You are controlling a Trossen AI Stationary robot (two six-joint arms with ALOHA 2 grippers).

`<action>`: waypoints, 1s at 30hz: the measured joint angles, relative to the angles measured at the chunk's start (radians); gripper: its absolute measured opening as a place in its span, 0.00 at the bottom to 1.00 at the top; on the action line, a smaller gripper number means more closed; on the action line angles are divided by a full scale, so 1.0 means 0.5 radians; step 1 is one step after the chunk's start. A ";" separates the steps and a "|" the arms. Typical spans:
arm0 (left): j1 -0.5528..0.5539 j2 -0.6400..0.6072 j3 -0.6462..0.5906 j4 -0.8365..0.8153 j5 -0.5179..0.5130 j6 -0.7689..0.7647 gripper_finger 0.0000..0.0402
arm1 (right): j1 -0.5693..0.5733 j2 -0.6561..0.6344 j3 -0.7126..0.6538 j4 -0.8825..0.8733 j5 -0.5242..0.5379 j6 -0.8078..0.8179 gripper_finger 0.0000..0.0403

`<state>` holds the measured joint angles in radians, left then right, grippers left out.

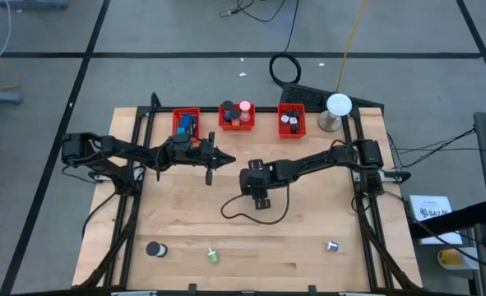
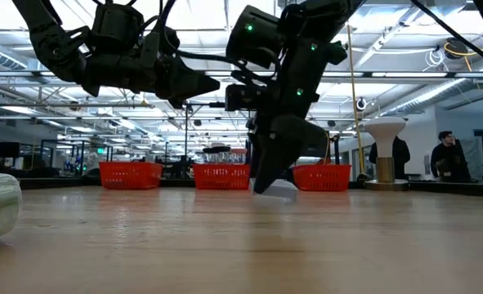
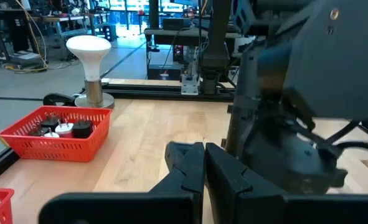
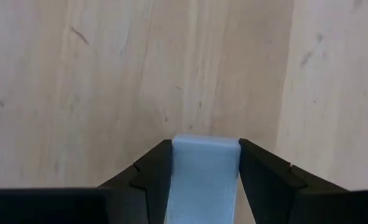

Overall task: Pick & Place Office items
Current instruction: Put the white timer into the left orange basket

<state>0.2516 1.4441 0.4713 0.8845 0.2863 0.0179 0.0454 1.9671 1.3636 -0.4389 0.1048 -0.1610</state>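
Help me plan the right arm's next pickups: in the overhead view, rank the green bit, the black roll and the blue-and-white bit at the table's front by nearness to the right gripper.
From the right gripper:
1. Green bit, front, toward the left arm's side.
2. Blue-and-white bit, front, right arm's side; only slightly farther.
3. Black roll, front left, clearly farthest.

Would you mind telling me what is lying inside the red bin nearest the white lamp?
The red bin beside the white lamp holds several blocky plugs with prongs, some black and some white. Whatever lies beneath them, on the bin's floor, is hidden by its walls and the plugs themselves.
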 joint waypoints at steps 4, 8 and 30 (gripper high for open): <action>0.001 0.000 0.000 0.000 0.000 0.000 0.04 | 0.000 0.027 0.000 0.092 0.008 -0.095 0.41; 0.001 0.000 0.000 0.000 0.000 0.000 0.04 | 0.003 0.028 -0.001 0.163 0.015 -0.144 0.47; 0.000 0.000 0.000 0.003 0.002 0.000 0.04 | -0.049 -0.907 -1.262 1.441 0.305 -0.032 0.23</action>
<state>0.2516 1.4441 0.4713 0.8859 0.2871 0.0177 0.0209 1.5134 0.7324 0.2818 0.2573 -0.1770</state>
